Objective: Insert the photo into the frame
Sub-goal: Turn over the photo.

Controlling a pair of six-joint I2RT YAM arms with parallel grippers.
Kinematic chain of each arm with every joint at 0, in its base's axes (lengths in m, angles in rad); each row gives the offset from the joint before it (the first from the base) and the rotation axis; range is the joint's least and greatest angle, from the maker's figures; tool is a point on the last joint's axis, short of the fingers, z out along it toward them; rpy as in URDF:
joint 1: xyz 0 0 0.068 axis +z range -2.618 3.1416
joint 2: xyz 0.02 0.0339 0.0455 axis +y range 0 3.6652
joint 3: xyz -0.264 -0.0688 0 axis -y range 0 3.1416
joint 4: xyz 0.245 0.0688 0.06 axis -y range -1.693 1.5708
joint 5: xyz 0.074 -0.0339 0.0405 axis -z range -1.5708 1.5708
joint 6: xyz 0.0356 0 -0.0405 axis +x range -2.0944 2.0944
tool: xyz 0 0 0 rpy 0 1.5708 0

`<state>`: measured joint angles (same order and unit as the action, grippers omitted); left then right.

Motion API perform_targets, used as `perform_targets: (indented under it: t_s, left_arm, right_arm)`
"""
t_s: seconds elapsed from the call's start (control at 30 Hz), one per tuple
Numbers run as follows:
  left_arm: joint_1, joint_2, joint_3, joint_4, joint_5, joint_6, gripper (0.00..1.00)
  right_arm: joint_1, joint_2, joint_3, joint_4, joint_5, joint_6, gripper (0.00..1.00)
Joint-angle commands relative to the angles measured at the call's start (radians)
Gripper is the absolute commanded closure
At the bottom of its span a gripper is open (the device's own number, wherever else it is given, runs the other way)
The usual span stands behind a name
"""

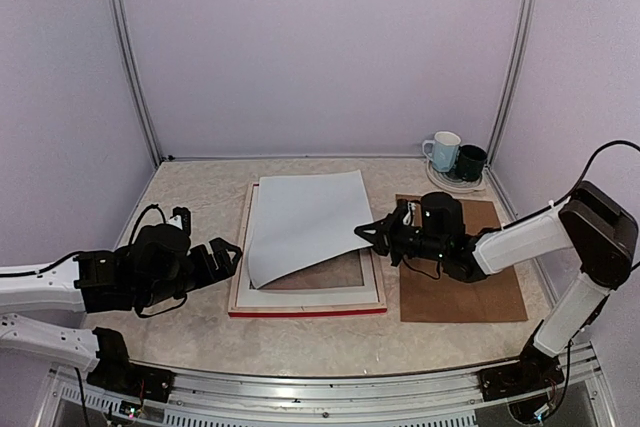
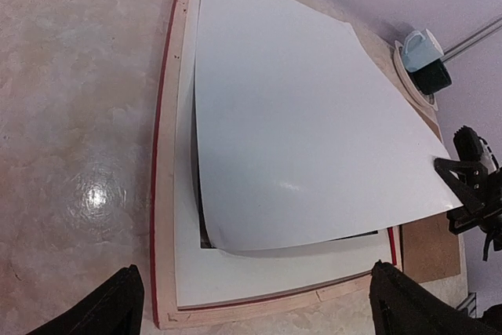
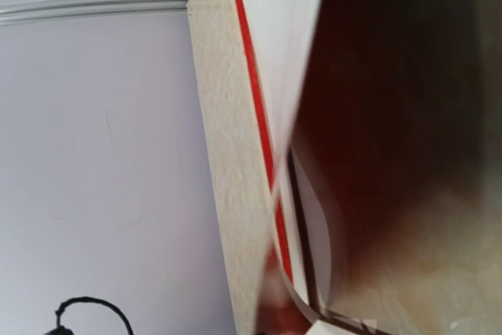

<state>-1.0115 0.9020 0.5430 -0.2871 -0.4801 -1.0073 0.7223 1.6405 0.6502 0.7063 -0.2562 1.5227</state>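
At mid-bench (image 1: 200, 197), the large white-backed, red-faced photo (image 1: 305, 217) lies face down over the thin red, pale-wood frame (image 1: 240, 257). It is not yet seated: the right hand (image 1: 363, 234) pinches its raised right near corner. The left hand (image 1: 230, 253) gapes wide, left of the frame.

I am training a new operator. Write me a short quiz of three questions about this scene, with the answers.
1. Fill in: the left end effector, beside the frame, is ___.
2. True or false: the photo lies flat inside the frame.
3. What holds the photo's right edge? A) the left end effector B) the right end effector C) nothing

Key: 1 open; 2 false, its right side is lifted and it curls; 3 B.
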Motion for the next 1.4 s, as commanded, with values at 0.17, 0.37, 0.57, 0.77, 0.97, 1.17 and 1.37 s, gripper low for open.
perform_targets:
  t_s: [0.17, 0.37, 0.57, 0.77, 0.97, 1.17, 1.37]
  left_arm:
    - [-0.008, 0.015, 0.023, -0.002, -0.012, -0.007, 0.01]
    - [-0.015, 0.012, 0.015, -0.003, -0.015, -0.017, 0.01]
    - [-0.016, 0.001, 0.005, -0.009, -0.027, -0.02, 0.01]
    - [-0.016, 0.013, 0.003, 0.003, -0.026, -0.017, 0.01]
    - [-0.016, 0.027, 0.002, 0.015, -0.022, -0.014, 0.01]
    - [-0.015, 0.035, 0.003, 0.021, -0.018, -0.015, 0.01]
    - [-0.016, 0.028, 0.002, 0.013, -0.02, -0.017, 0.01]
  right_arm:
    - [-0.027, 0.04, 0.067, 0.088, -0.076, 0.017, 1.0]
    - [-0.026, 0.056, 0.105, 0.082, -0.096, 0.01, 1.0]
    - [0.001, 0.014, 0.046, 0.011, -0.032, -0.029, 1.0]
    - [0.036, 0.023, -0.033, 0.048, -0.008, -0.02, 1.0]
    - [0.057, 0.0, -0.06, 0.008, 0.024, -0.041, 1.0]
    - [0.095, -0.001, -0.046, -0.05, 0.076, -0.061, 1.0]
    - [0.142, -0.015, -0.044, -0.102, 0.157, -0.073, 1.0]
